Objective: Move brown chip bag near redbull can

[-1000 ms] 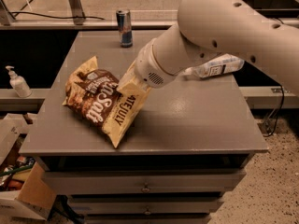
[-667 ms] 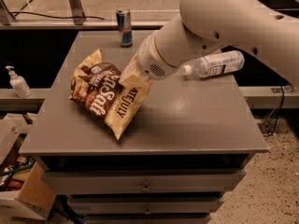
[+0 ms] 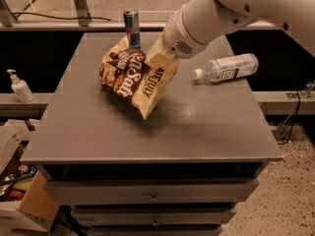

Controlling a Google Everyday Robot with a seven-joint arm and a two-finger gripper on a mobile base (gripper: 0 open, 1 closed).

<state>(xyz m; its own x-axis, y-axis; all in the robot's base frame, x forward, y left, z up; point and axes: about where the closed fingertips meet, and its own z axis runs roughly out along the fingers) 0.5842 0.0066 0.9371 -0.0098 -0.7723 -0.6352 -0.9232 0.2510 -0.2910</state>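
The brown chip bag (image 3: 130,77) is a crinkly brown and cream bag, held tilted over the back middle of the grey table (image 3: 197,127). My gripper (image 3: 158,58) is at the bag's upper right edge, mostly hidden by my white wrist, and is shut on the bag. The redbull can (image 3: 131,27) is a slim blue-and-silver can standing upright at the table's far edge. The bag's top left corner is just in front of the can and overlaps its base in view.
A clear plastic bottle (image 3: 229,68) with a white cap lies on its side at the right of the table. A soap dispenser (image 3: 19,86) stands on a ledge at the left. Cardboard boxes (image 3: 29,205) sit on the floor at lower left.
My arm has carried the chip bag back and to the right across the table, towards the redbull can. The bottle and the can have not moved.
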